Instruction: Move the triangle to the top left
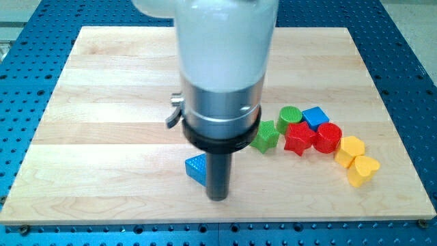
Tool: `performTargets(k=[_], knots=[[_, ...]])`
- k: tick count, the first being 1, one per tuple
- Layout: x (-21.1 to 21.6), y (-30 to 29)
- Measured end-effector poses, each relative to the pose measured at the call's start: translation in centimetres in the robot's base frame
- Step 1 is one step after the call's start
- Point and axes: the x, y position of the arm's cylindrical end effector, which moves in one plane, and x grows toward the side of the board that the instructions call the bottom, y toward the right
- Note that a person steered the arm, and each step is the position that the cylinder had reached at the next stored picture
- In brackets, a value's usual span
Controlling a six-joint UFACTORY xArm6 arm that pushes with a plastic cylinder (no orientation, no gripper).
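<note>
A blue triangle block [196, 168] lies on the wooden board [102, 102] near the view's bottom centre. My tip [218, 197] is at the end of the dark rod, just to the triangle's right and slightly below it, touching or nearly touching its right side. The rod and the large white and silver arm body [222, 68] hide the triangle's right edge and the board's middle.
A cluster of blocks sits to the view's right: a green star [265, 137], a green cylinder [289, 116], a blue cube [315, 117], a red star [299, 139], a red cylinder [328, 137], a yellow block [351, 149] and a yellow heart [362, 171].
</note>
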Motion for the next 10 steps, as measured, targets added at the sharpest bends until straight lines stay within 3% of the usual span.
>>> performTargets(k=[1, 2, 3, 5, 6, 8, 9, 10], knots=[[-2.6, -3.9], [-8.0, -7.1], [-9.6, -7.4], [-0.9, -9.4], [-4.6, -5.9], [-14.8, -6.1], [-15.5, -8.1], [-13.0, -5.4]])
